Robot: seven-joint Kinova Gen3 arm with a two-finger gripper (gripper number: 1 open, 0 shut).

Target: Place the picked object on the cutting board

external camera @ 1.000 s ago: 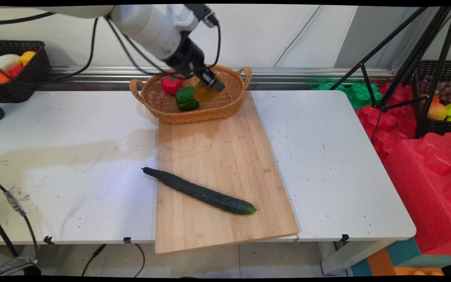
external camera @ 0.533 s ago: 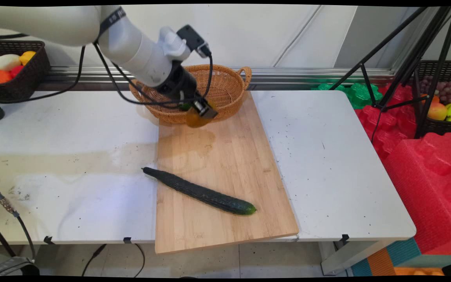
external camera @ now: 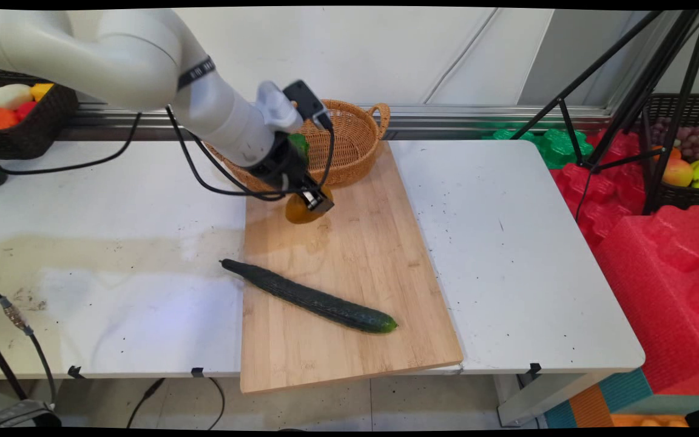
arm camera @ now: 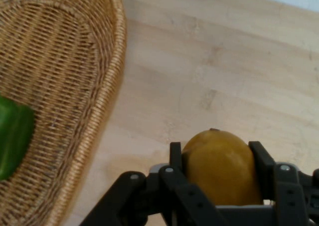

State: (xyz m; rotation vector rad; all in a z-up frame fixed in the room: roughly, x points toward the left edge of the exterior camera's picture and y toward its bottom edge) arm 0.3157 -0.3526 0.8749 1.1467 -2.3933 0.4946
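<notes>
Yellow-orange fruit (arm camera: 219,166) clamped between gripper (external camera: 312,201) fingers, low over the wooden board's (external camera: 349,267) far end, just beside the basket (external camera: 349,142). Judgement: lower gently, release only once it rests, since round fruit may roll.

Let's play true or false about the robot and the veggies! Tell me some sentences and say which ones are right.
1. The gripper holds a yellow-orange fruit. True.
2. The cucumber lies inside the wicker basket. False: it lies across the wooden cutting board, its thin end reaching out over the white table.
3. A green pepper is in the wicker basket. True.
4. The wicker basket sits at the cutting board's near end. False: it sits at the far end, by the wall.
5. The fruit is held over the cutting board. True.
</notes>
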